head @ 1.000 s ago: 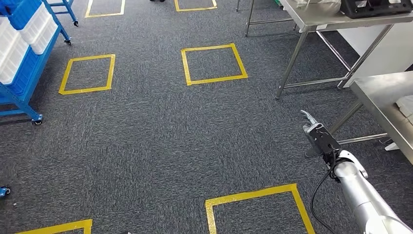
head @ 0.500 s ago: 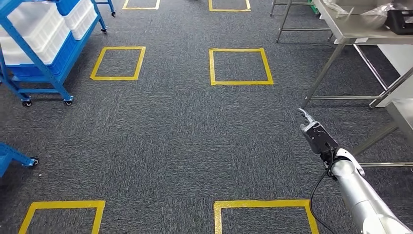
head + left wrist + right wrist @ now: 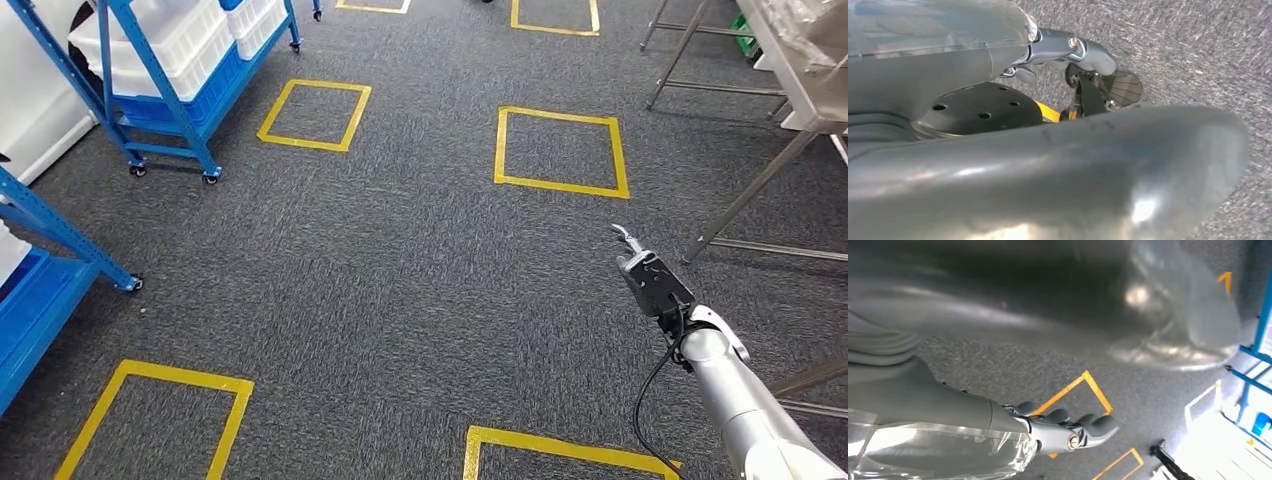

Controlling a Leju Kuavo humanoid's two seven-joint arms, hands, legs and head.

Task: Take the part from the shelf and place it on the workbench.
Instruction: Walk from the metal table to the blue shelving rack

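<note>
The right robot hand (image 3: 648, 275) hangs in the lower right of the head view on its silver arm, over the grey carpet (image 3: 400, 270). In the right wrist view this robot hand (image 3: 1068, 432) holds nothing. Its fingers (image 3: 1098, 424) reach out side by side in a gentle curl, above the carpet and a yellow tape square.

The left robot hand (image 3: 1075, 50) appears in its own wrist view as a grey thumb with darker parts just behind it. Whether it is spread or closed cannot be told, and nothing can be seen in it.

The blue shelf (image 3: 150, 70) stands in the upper left of the head view on small wheels and carries white bins (image 3: 180, 40). The part itself cannot be made out among them. The shelf is well apart from the right robot hand, across the open carpet. A second blue rack (image 3: 40, 290) cuts in at the left edge.

The steel surface (image 3: 800, 60) sits in the upper right corner, its legs reaching down to the carpet above the right robot hand. Yellow tape squares (image 3: 555, 114) mark the floor between the shelf and the surface.
</note>
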